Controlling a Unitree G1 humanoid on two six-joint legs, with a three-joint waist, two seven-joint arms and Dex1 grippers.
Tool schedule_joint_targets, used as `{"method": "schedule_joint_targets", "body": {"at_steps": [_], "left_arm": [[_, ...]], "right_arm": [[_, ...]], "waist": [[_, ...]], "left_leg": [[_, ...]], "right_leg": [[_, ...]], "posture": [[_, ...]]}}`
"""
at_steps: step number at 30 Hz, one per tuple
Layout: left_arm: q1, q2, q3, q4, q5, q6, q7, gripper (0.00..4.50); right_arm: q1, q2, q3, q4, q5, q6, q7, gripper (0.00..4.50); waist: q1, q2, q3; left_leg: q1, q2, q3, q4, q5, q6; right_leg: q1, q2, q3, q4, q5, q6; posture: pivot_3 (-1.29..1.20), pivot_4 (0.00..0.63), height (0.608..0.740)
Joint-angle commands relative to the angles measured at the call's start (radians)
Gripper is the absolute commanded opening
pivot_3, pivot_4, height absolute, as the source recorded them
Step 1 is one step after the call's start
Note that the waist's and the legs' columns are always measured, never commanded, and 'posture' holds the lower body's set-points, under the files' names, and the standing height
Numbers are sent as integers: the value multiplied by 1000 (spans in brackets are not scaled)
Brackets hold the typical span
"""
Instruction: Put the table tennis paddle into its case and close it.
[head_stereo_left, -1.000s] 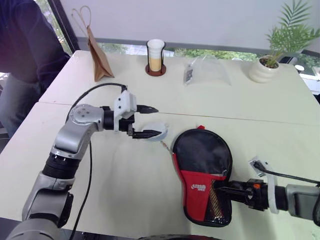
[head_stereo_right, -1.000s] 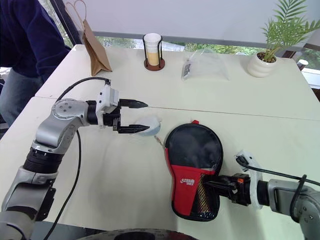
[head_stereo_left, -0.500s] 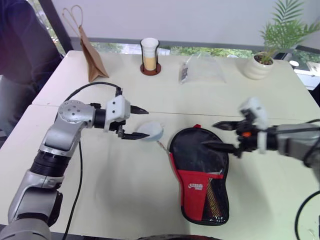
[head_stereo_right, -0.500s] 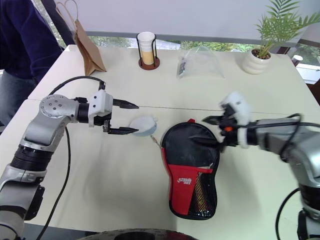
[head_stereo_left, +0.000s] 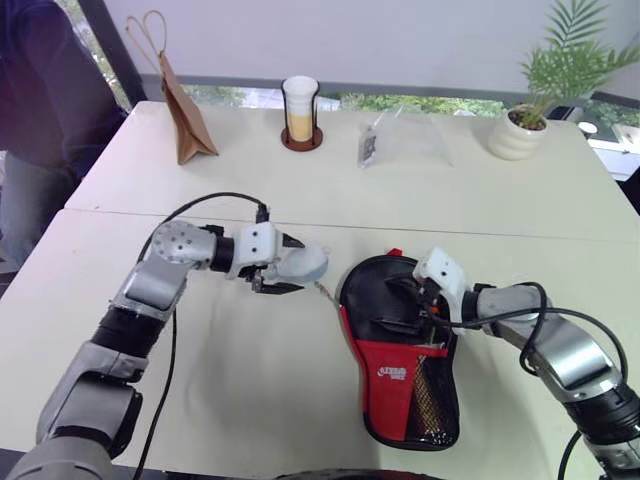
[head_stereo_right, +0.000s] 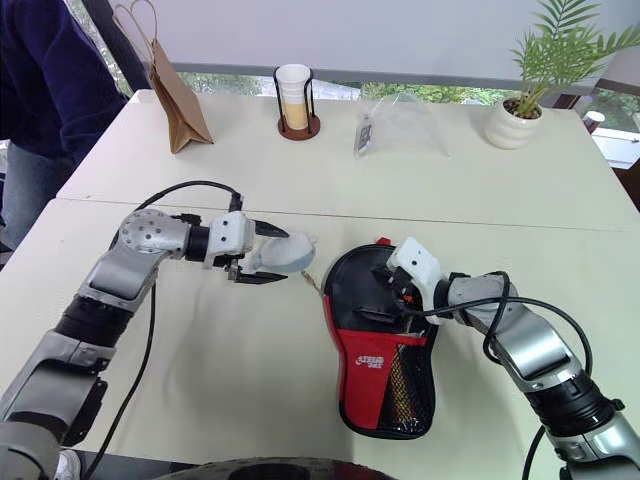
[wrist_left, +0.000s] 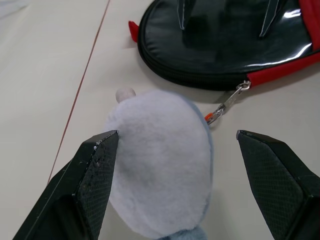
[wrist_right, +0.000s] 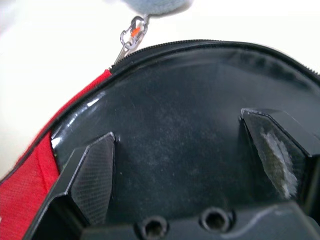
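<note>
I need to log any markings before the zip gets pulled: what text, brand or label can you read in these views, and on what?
White logo on the red panel of the black paddle-shaped fabric case: a short printed mark, too small to read.
Dark label inside the clear plastic bag at the far side of the table: too small to read.
Brown paper bag, cup in its black holder, white plant pot: no text visible.

Pale cream table, seam running across its middle. Far half: brown paper bag with handles, white cup in a dark wire holder, clear plastic bag, white pot with green plant. Near half: black and red paddle-shaped zip case; just beside its zip pull, a small white plush ball.
</note>
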Motion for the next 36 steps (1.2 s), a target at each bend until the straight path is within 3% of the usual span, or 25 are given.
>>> {"method": "schedule_joint_targets", "body": {"at_steps": [1, 9, 12, 17, 19, 27, 36], "left_arm": [[-25, -24, -23, 64, 37, -58, 16, 3920], [-101, -108, -55, 296, 124, -154, 83, 3920], [-142, -133, -50, 372, 135, -180, 97, 3033], [-249, -175, -50, 543, 157, -270, 92, 634], [-292, -191, -51, 616, 167, -307, 97, 45], [-597, -429, -79, 1041, 311, -436, 360, 8], [-746, -650, -39, 1144, 354, -409, 591, 8]], "right_arm": [[37, -4, 24, 74, -83, 13, -23, 4458], [54, 6, 17, 80, -89, 25, -31, 4458], [55, 11, 15, 81, -94, 26, -38, 4500], [56, 14, 21, 64, -92, 49, -40, 4500], [56, 19, 26, 53, -91, 63, -43, 4500], [59, 36, 73, 13, -90, 185, -49, 4500], [107, 66, 114, -73, -99, 266, -103, 4500]], "waist": [[1, -1, -1], [2, -9, -6], [2, -10, -6], [4, -12, -8], [4, -13, -9], [2, -17, -10], [-1, -17, -10]], "left_leg": [[3, 0, 0, 0, -1, 2], [11, 0, 0, -1, -3, 6], [11, 0, 0, -1, -3, 6], [11, 0, 0, -1, -3, 6], [11, 0, -1, -1, -3, 6], [10, 0, -1, -1, -4, 7], [10, 0, 0, -2, -4, 7]], "right_leg": [[3, 0, 0, 0, 0, 0], [11, -1, 0, -2, 0, 0], [11, -1, 0, -2, 0, 0], [11, -1, 0, -2, 0, 0], [12, -1, -1, -2, 0, 0], [12, 0, -1, -2, 0, 0], [10, 0, 0, -2, 0, 0]], "posture": [[0, 150, 740], [0, 150, 740], [0, 150, 740], [0, 150, 740], [0, 150, 740], [0, 150, 740], [0, 150, 740]]}}
